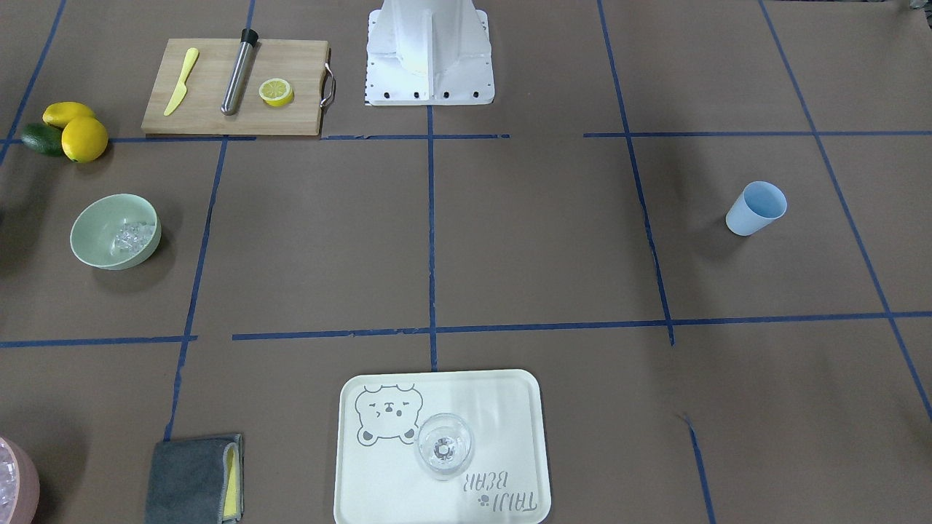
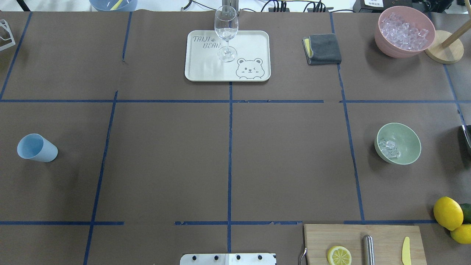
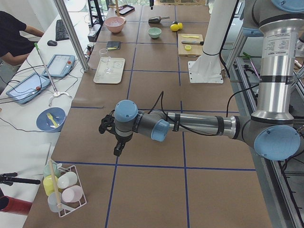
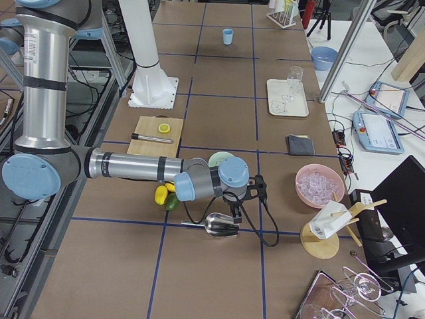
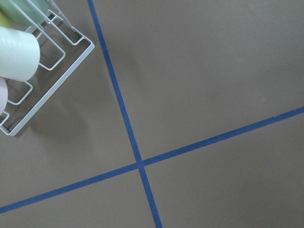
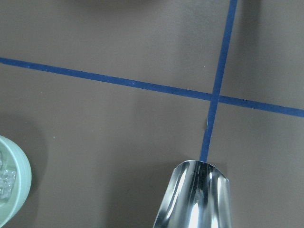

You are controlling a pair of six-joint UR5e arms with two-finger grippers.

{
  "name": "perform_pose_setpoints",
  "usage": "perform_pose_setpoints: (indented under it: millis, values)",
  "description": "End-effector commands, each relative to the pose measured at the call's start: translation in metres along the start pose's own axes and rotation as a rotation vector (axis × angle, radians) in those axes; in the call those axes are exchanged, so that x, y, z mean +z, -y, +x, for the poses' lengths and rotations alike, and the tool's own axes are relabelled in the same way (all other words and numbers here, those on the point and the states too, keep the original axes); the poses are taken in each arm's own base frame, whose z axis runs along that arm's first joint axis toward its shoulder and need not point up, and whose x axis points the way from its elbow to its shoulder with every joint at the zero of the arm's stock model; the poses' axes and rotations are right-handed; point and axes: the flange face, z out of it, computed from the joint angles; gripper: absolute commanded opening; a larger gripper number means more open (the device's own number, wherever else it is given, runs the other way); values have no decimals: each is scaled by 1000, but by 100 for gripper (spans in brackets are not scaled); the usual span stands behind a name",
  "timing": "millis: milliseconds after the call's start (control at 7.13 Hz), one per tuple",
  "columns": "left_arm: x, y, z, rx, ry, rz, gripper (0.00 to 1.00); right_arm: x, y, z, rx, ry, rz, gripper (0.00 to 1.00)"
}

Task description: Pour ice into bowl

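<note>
The pale mint-green bowl (image 2: 407,137) stands on the robot's right half of the table, also seen in the front view (image 1: 98,222). A small heap of clear ice (image 2: 389,148) lies inside it (image 1: 135,236). My right gripper (image 4: 237,214) shows only in the right side view, just above a metal scoop (image 4: 220,226) near the bowl (image 4: 221,158); it is open. The scoop (image 6: 197,197) fills the bottom of the right wrist view. My left gripper (image 3: 117,150) hangs over bare table far from the bowl; it is open too.
A pink container (image 2: 404,33) full of ice stands at the far right. A blue cup (image 2: 36,148) is on the left. A tray (image 2: 206,66) carries a wine glass (image 2: 226,33). Cutting board (image 2: 386,235), lemons (image 2: 448,212), grey cloth (image 2: 323,48) and wire rack (image 5: 45,90) are nearby.
</note>
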Motion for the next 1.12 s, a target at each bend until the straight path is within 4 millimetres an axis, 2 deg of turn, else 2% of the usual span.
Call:
perform_pose_setpoints:
  millis: [0, 140, 421, 701, 842, 982]
  values:
    - [1, -5, -3, -30, -30, -18, 100, -19, 22, -3, -12, -1, -44, 100]
    - [-2, -9, -1, -36, -34, -15, 100, -24, 28, -10, -5, 2, -66, 100]
    - [7, -17, -9, -42, -34, -27, 100, -36, 34, -22, -26, 8, -104, 100]
    - [2, -16, -6, -40, -16, -19, 100, -46, 31, -19, -41, -16, -102, 100]
    - [-11, -20, -2, -26, 17, 4, 100, -54, 30, -19, -19, -36, -115, 100]
    - [-34, -45, 0, -32, 43, 37, 100, -56, 37, -27, -50, -99, -123, 100]
